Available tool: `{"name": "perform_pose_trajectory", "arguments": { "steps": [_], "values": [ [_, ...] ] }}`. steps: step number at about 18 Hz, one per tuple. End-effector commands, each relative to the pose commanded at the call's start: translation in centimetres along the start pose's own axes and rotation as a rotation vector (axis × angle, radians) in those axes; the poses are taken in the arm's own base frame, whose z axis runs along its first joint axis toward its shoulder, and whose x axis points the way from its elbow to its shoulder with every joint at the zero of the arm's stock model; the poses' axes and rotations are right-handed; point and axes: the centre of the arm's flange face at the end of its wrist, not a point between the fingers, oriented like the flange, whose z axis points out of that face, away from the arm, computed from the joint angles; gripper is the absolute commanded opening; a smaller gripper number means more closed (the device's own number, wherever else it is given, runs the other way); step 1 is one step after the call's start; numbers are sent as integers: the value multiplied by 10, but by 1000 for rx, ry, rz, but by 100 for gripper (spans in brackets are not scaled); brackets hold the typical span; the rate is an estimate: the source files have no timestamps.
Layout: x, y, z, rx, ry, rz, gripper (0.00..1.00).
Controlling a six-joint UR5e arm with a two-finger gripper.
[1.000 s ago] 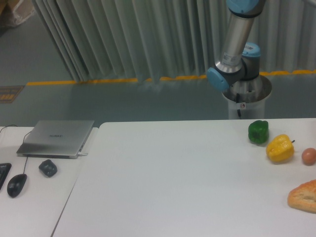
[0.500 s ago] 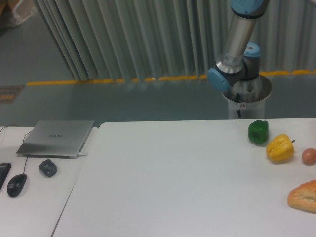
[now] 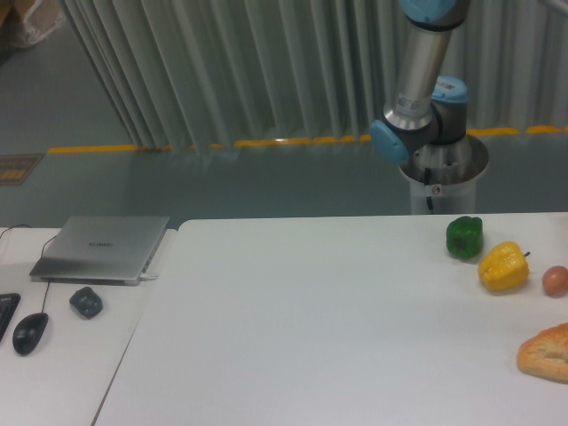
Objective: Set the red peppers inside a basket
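The red pepper is out of view, and no basket shows either. Only the arm's lower part (image 3: 417, 98) is in view at the back right, rising from its base behind the table and leaving the frame at the top. The gripper is out of view. A green pepper (image 3: 464, 237) and a yellow pepper (image 3: 502, 266) lie on the white table (image 3: 311, 328) near its right edge.
A small reddish-brown round item (image 3: 556, 280) and a bread loaf (image 3: 546, 352) lie at the far right. On the left desk are a closed laptop (image 3: 102, 248), a dark small object (image 3: 86, 302) and a mouse (image 3: 29, 333).
The arm's upright link has swung slightly, first right then back left. Nothing on the table has moved.
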Motion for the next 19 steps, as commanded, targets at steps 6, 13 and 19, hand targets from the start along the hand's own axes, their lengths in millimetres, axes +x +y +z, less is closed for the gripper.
{"name": "perform_pose_trajectory", "arguments": {
  "steps": [6, 13, 19],
  "values": [
    [-14, -61, -11, 11, -3, 41, 100],
    [-19, -133, -26, 41, 8, -39, 100],
    [-11, -155, -32, 72, 17, -99, 100]
  ]
}}
